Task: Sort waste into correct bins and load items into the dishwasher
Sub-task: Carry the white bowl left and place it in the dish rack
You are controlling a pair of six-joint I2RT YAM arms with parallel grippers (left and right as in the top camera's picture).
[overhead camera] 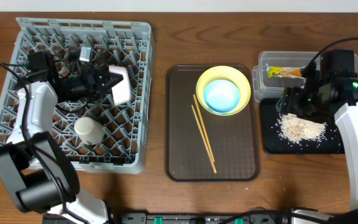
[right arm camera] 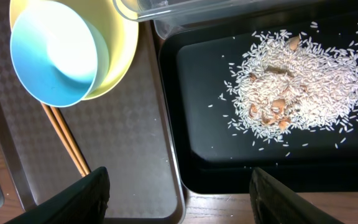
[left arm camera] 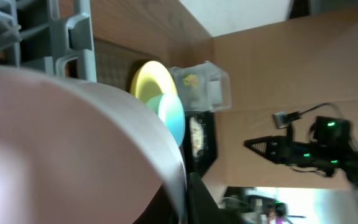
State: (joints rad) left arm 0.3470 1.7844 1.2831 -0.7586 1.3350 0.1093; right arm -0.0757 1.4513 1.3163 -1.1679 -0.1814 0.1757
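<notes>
My left end effector (overhead camera: 109, 79) holds the white cup (overhead camera: 122, 87), rack (overhead camera: 140, 124) just below — light, stiff, slick and breakable, I judge, so a firm rim hold suits; my right end effector (right arm camera: 191, 199) gapes wide.

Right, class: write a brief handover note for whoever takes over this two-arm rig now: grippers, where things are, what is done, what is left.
Left gripper: shut on a white cup, held on its side over the grey plastic dish rack.
Right gripper: open, empty, above the black tray holding scattered rice.
Done: a second white cup sits in the rack; a yellow wrapper lies in the clear plastic bin.
Left: the blue bowl nested in the yellow bowl, and the pair of wooden chopsticks, all on the brown tray.
</notes>
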